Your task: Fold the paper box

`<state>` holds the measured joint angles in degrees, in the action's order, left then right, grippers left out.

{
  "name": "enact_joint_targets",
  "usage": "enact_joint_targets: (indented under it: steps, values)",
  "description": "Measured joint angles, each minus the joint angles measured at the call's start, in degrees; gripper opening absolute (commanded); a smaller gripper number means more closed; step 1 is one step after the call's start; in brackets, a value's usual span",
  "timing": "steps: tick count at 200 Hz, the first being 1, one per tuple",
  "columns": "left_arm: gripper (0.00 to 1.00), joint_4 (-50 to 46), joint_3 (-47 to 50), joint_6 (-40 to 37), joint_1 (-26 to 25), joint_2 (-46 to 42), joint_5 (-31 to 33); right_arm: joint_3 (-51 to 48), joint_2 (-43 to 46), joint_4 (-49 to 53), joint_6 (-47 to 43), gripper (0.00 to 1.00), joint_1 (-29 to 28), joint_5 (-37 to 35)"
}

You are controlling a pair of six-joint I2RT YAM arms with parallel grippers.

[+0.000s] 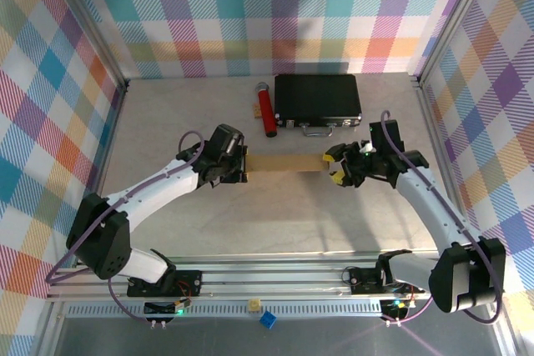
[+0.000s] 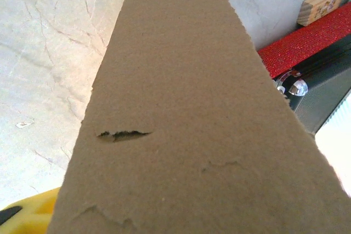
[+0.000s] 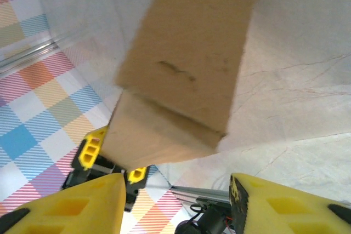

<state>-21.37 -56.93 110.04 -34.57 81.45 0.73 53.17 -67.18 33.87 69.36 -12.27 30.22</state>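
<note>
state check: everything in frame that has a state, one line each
Plain brown corrugated cardboard box: assembled, held off the table, one end flap creased.
Left pincer: half open on the box's left end.
Right pincer: open, with the box end just ahead of it, not gripped.
Black hard case with handle: closed, lying flat.
Red glittery cylinder: lying on its side.

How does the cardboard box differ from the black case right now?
The cardboard box is plain brown and scuffed; the black case has a handle. From above, the cardboard box shows as a narrow strip in the middle; the black case is a broad rectangle at the back. Both run crosswise.
</note>
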Motion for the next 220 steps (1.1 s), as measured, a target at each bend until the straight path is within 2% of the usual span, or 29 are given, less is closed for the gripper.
enact_joint_targets:
  steps: [57, 98, 127, 146, 153, 157, 161, 193, 220]
  values:
    - [0.77, 5.8, 10.1, -5.6, -0.2, -3.9, -1.6, 1.7, 1.2, 2.0, -1.9, 0.67, 0.3, 0.0]
    - [0.84, 7.2, 20.3, -6.8, -0.5, -4.4, -6.1, 1.7, 1.2, 3.7, -3.3, 0.72, 0.6, -0.2]
    - [0.86, 4.3, 20.8, -8.0, -0.5, -7.7, -7.3, 2.1, 1.2, 5.5, -5.4, 0.77, 0.8, -0.5]
    - [0.89, -2.8, 19.7, -10.0, -0.4, -9.2, -7.5, 3.9, 1.0, 8.0, -7.8, 0.84, 1.0, -1.2]
    - [0.95, -6.0, 18.6, -11.0, -0.2, -9.6, -7.5, 5.1, 1.0, 9.1, -9.0, 0.87, 1.0, -1.5]
    - [0.98, -7.8, 17.9, -12.4, -0.2, -9.8, -7.3, 5.8, 1.0, 9.7, -9.8, 0.90, 1.0, -1.8]
    - [1.00, -9.9, 17.0, -13.1, -0.1, -10.1, -7.1, 6.4, 1.0, 10.3, -10.4, 1.00, 1.1, -2.1]
    - [1.00, -24.2, 5.4, -25.1, 1.5, -13.6, -1.0, 12.1, 1.4, 16.0, -16.7, 0.99, 1.1, -5.5]
    - [1.00, -27.4, -4.4, -40.3, 3.0, -19.5, 7.3, 14.8, 4.8, 18.9, -22.8, 0.99, 1.1, -11.1]
